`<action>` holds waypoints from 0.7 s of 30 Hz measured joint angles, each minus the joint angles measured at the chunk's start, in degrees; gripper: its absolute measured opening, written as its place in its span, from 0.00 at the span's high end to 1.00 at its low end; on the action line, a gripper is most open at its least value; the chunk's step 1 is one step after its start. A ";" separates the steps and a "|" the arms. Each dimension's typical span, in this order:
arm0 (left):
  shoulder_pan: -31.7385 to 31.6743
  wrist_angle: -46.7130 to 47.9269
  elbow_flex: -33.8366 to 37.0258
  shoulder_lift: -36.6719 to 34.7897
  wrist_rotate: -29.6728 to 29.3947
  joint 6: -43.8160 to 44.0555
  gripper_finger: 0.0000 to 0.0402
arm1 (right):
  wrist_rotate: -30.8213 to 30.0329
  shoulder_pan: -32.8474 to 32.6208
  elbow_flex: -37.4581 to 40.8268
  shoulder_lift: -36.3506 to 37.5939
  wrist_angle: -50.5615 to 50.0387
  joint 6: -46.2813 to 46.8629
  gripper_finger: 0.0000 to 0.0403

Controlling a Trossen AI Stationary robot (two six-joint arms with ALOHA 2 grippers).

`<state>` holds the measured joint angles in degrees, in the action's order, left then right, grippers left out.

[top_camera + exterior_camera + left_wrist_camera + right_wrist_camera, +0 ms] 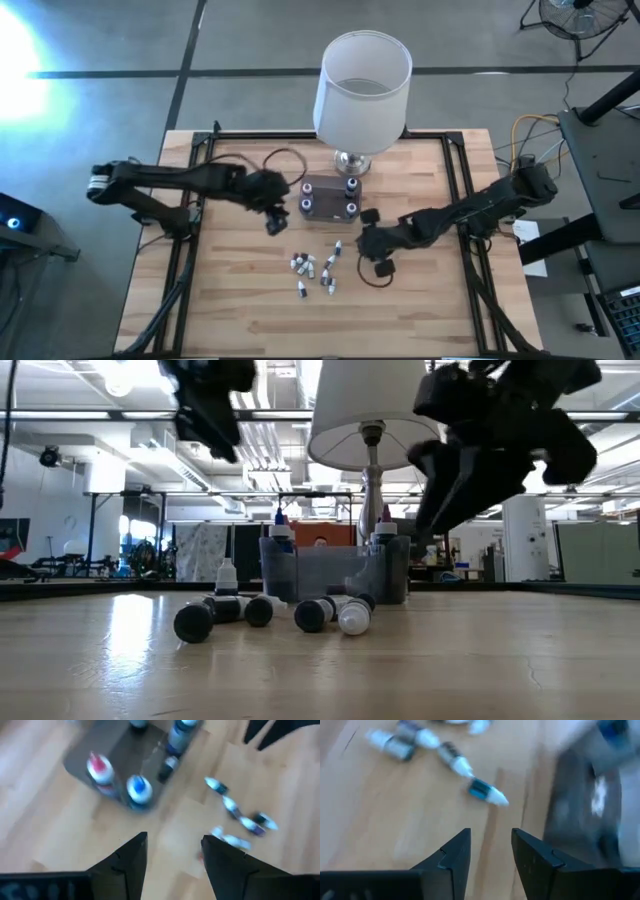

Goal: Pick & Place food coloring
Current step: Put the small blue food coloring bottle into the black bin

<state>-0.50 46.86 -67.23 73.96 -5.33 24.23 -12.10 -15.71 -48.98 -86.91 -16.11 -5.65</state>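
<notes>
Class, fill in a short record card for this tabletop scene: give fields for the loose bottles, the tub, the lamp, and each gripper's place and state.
loose bottles: food coloring bottles lying scattered on the wooden table, in front of the tub
tub: small tub with four bottles standing upright in it
lamp: white-shaded lamp just behind the tub
left gripper: left gripper beside the tub, above the table, open, empty
right gripper: right gripper next to the scattered bottles, open, empty

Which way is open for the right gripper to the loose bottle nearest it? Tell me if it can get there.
Probably yes. The right gripper hangs open above bare wood, and the blue bottle lies just ahead of it with nothing between; the tub sits off to the side.
</notes>
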 joint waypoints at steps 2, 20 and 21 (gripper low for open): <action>2.28 -0.75 2.96 -3.07 -0.38 4.78 0.59 | 0.37 0.25 -2.50 -2.80 -1.15 -9.78 0.66; 17.31 -7.80 17.87 -14.74 -12.82 26.86 0.59 | 2.31 3.90 -35.22 -28.47 -27.25 -32.03 0.66; 17.82 -7.76 18.06 -14.85 -12.82 26.94 0.59 | 2.34 3.99 -35.97 -28.45 -27.12 -32.22 0.66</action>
<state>17.33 39.11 -49.17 59.11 -18.15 51.17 -9.75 -11.73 -84.95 -115.35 -43.23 -37.87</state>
